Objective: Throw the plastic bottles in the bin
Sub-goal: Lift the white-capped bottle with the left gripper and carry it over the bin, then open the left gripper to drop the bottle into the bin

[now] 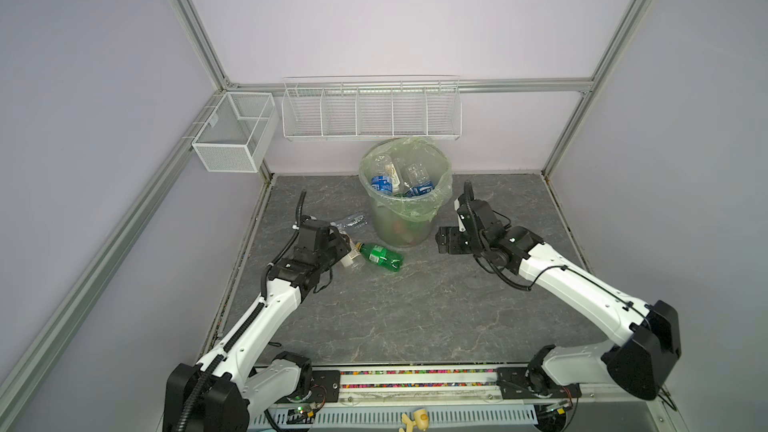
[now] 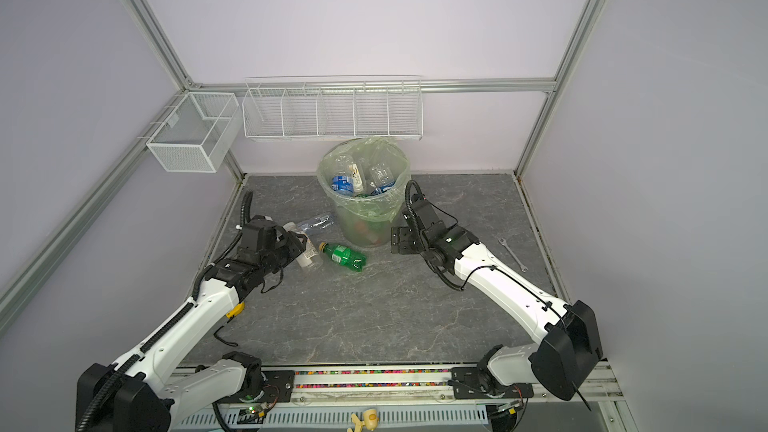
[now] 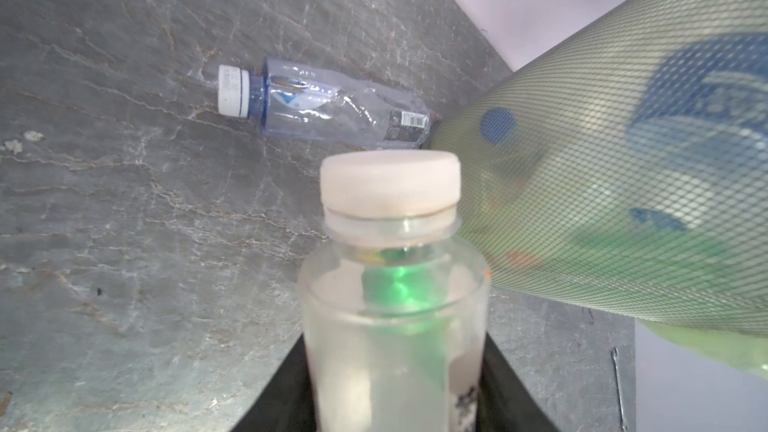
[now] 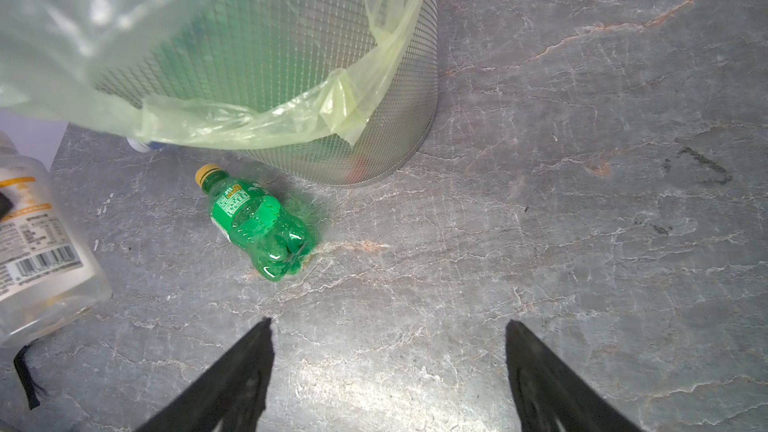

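The near half of the table (image 1: 415,317) is bare in both top views. Just past it, left of centre, the left end effector (image 3: 397,401) is clamped on a clear bottle with a white cap (image 3: 392,292). It grips across the body so the cap points away from the wrist, a hold that should let the arm carry the bottle neck-first and tip it over a rim. Whether it is off the table I cannot tell.

Beside it, at centre frame, a green bottle (image 1: 380,258) with a yellow cap lies free on its side. Right of centre, the right end effector (image 4: 388,367) hangs low with its jaws wide apart and nothing between them. It is aimed toward that green bottle, probably to take it next.

A little farther, a crushed clear bottle with a blue label (image 3: 332,105) lies with its base at the foot of the bin (image 1: 399,228). The bin stands back-centre, within reach of both arms. Its bag (image 4: 249,126) is folded over the rim to hold the mouth open, and several bottles (image 1: 381,183) are inside.
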{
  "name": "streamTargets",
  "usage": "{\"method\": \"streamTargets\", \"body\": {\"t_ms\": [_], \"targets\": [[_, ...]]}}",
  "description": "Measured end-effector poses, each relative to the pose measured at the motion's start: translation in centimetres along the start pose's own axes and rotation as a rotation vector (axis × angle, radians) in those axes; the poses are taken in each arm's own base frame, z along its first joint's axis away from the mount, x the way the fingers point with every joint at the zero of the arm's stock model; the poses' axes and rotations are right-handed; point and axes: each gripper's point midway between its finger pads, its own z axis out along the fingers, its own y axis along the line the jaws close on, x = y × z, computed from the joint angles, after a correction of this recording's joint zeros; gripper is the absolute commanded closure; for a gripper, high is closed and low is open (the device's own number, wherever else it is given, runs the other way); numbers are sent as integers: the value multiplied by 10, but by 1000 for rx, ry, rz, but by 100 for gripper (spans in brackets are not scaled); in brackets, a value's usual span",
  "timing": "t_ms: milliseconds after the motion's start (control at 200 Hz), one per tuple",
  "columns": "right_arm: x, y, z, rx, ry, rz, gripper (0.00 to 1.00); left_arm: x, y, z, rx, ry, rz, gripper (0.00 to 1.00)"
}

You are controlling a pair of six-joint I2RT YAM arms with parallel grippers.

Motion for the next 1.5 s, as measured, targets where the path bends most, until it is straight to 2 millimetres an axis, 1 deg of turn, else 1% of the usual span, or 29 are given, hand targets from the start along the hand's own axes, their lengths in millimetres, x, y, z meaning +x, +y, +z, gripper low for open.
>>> {"method": "streamTargets", "body": {"t_ms": [120, 255, 395, 620, 790, 890, 1015, 1085, 1140, 1269, 1329, 1399, 1454, 1499], "targets": [[0, 0, 0, 1, 1, 0, 12, -5, -7, -3, 16, -5, 7, 52], [1, -2, 0, 7, 5, 0, 12, -6, -17, -1, 34, 19, 11, 52], [4, -6, -2, 19, 3, 2, 12, -13, -35, -2, 70, 38, 19, 52], [3, -10, -5, 35, -4, 4, 12, -36, -73, -23, 164, 12, 41, 52], [7, -12, -2, 41, 6, 3, 12, -54, -107, -43, 257, -4, 76, 52], [10, -14, -2, 44, 11, 6, 12, -59, -123, -52, 308, 1, 97, 51], [10, -17, -4, 54, 5, 8, 12, -58, -130, -55, 339, 11, 109, 51], [8, -18, -5, 59, -2, 11, 12, -58, -133, -52, 346, 21, 112, 51], [7, -20, -6, 64, -6, 13, 12, -60, -139, -48, 355, 32, 114, 51], [7, -24, -8, 81, -9, 9, 11, -76, -168, -40, 394, 32, 124, 51], [7, -25, -9, 87, -10, 9, 12, -84, -185, -39, 416, 25, 132, 50], [6, -27, -12, 91, -17, 11, 12, -92, -211, -38, 454, 15, 147, 48], [5, -28, -15, 92, -24, 14, 12, -97, -238, -38, 493, 9, 163, 44], [4, -29, -18, 94, -33, 15, 12, -99, -260, -33, 525, 8, 181, 39]]}}
